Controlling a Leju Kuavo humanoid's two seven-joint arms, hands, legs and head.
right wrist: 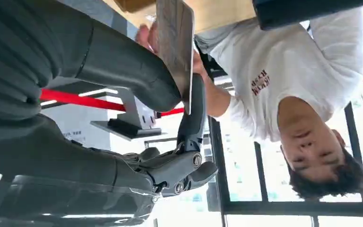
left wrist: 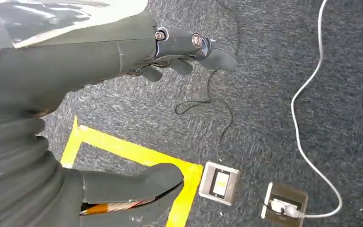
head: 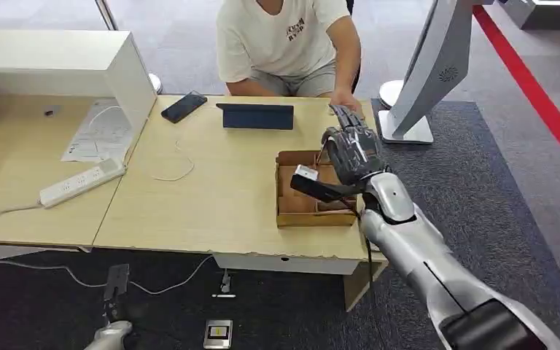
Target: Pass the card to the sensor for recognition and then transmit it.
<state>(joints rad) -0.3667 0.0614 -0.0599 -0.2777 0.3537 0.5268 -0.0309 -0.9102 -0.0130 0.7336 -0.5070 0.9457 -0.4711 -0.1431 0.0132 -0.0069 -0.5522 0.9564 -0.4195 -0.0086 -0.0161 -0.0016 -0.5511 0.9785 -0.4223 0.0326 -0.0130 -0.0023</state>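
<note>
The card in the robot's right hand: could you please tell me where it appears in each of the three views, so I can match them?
Head view: no card can be made out; the right hand hangs over the cardboard box.
Left wrist view: it looks at carpet, not the card.
Right wrist view: the card is pinched between thumb and finger, top centre.
Shared landmark: the person in the white T-shirt.

Right robot hand (right wrist: 170,90) reaches forward, thumb and finger pinching a card (right wrist: 176,45); left robot hand (left wrist: 179,56) hangs with fingers loosely apart.
</note>
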